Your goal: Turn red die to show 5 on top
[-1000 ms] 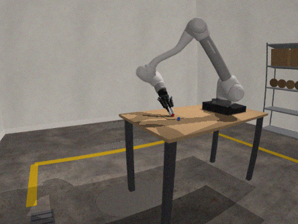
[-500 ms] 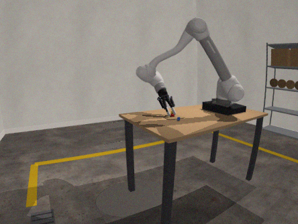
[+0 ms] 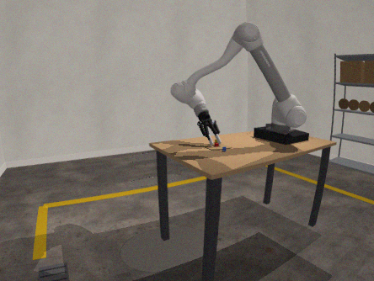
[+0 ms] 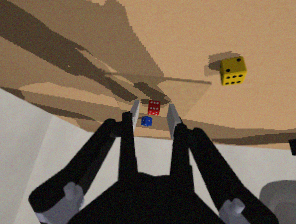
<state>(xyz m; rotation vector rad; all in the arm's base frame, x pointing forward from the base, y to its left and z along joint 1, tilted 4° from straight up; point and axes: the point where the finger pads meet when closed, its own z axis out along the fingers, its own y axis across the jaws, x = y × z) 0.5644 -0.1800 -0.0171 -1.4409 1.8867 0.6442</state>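
The red die (image 4: 154, 107) (image 3: 216, 144) rests on the thin tan mat (image 4: 192, 92), which lies flat on the table. My gripper (image 4: 153, 109) (image 3: 214, 143) is low over the mat, its two fingertips either side of the red die with a gap on each side, so it is open and holds nothing. The face of the red die towards the wrist camera shows several white pips; I cannot read its top face. A small blue die (image 4: 146, 121) (image 3: 224, 148) lies close to the red one, just below it in the wrist view. A yellow die (image 4: 233, 70) lies on the bare table, off the mat, to the right in the wrist view.
The wooden table (image 3: 253, 156) carries the arm's black base (image 3: 280, 134) at its back right. A metal shelf (image 3: 354, 109) with boxes stands at the far right of the room. The arm casts long shadows across the table top.
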